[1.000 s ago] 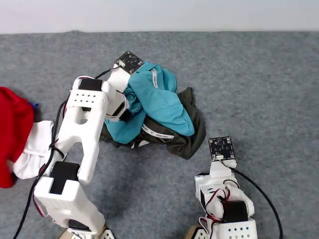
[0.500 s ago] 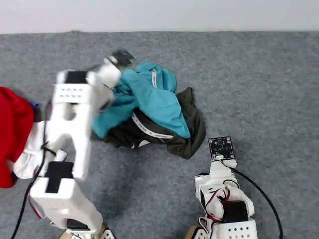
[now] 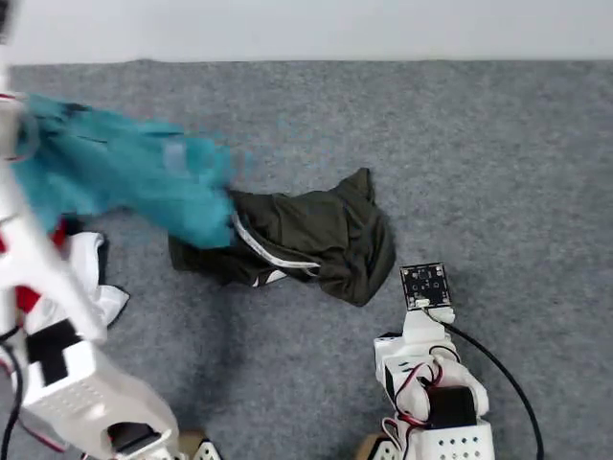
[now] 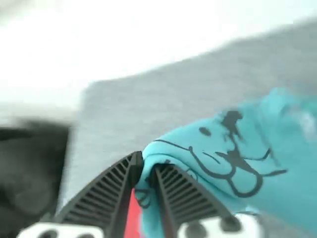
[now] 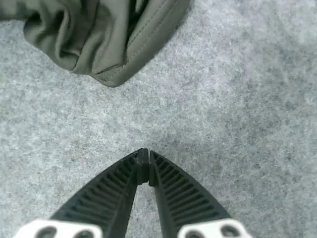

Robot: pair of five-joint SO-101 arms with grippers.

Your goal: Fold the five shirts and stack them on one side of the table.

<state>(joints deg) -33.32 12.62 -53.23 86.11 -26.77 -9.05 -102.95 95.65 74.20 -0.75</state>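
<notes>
My left gripper (image 4: 147,167) is shut on a fold of the teal shirt (image 4: 237,163), which carries a black drawn face. In the high view the teal shirt (image 3: 124,182) stretches in the air over the table's left side, held up by the left arm (image 3: 38,287). A dark olive shirt (image 3: 306,240) lies crumpled at the table's middle. My right gripper (image 5: 143,171) is shut on nothing, just above the grey felt, a short way from the olive shirt's (image 5: 99,34) edge. The right arm (image 3: 426,374) stands at the front.
A white shirt (image 3: 91,278) and a bit of red shirt (image 3: 57,235) lie at the left edge under the teal one. Grey felt (image 3: 498,172) covers the table, open to the right and back. A pale wall (image 3: 306,29) borders the far edge.
The left arm has swung left and up, pulling the teal shirt off the olive shirt. The olive shirt now lies uncovered. The right arm has kept still.
</notes>
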